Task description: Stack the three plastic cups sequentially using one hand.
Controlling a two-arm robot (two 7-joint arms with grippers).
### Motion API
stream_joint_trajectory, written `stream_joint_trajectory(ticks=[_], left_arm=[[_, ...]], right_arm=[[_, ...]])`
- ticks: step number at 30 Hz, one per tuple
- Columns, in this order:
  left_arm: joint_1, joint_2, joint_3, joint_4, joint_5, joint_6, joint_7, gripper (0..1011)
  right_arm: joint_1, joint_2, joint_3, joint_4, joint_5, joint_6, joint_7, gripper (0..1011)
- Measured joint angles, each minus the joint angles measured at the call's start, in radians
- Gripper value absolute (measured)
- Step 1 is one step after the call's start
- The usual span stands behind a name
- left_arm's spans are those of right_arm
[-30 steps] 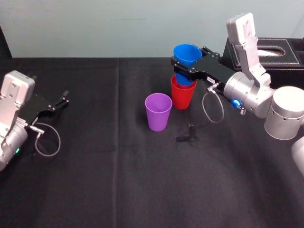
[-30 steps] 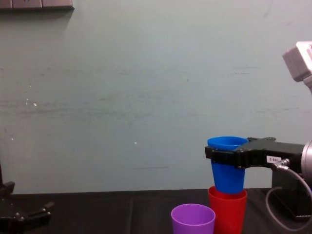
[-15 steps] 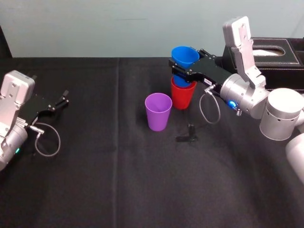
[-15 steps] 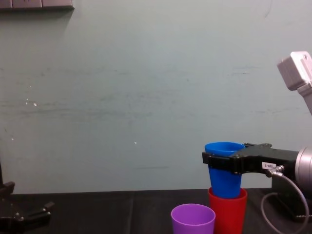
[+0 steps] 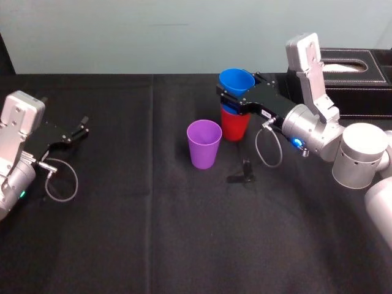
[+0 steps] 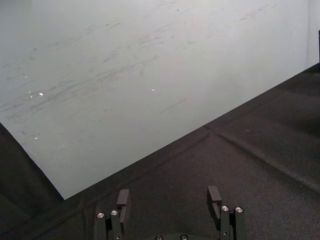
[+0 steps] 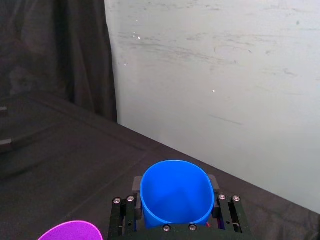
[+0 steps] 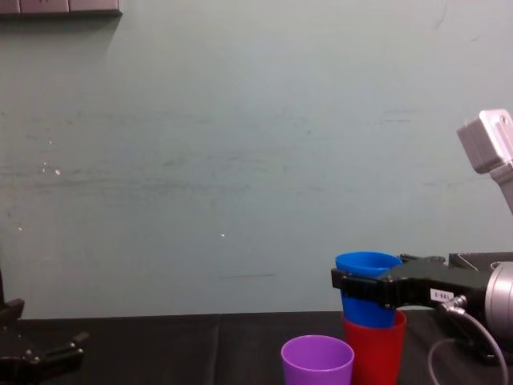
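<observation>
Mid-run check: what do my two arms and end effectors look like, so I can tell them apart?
Both arms are silver-grey with rounded joints and boxy wrist blocks. The right end effector and left end effector are black with flat fingers, each trailing a looped grey cable. The right one has a small white label and a blue wrist light; the left's light is green.

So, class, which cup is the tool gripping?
The blue cup, clamped in the right tool and partly inside the red cup; the purple cup stands ungripped nearby.

1 blue cup [image 5: 237, 79], 1 red cup [image 5: 234, 128], 1 purple cup [image 5: 204, 144], 1 left gripper [image 5: 82, 125], 1 right gripper [image 5: 237, 93], 1 black box [image 5: 373, 76]
</observation>
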Motion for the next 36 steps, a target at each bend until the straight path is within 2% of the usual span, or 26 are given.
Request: stream_joint_trajectory(ticks=[11,20,36], left_arm=[[0.000,0.000,0.000,0.000,0.000,0.000,0.000,1005],[0.000,0.000,0.000,0.000,0.000,0.000,0.000,1005],[0.000,0.000,0.000,0.000,0.000,0.000,0.000,1005]], right_arm=[[0.005,-0.014,-0.001,0.060,-0.011,-0.040,0.005,746],[0.007,-0.021,-0.001,0.081,-0.022,-0.062,0.008,744],[0.003,-0.025,0.008,0.101,-0.029,-0.066,0.006,746]])
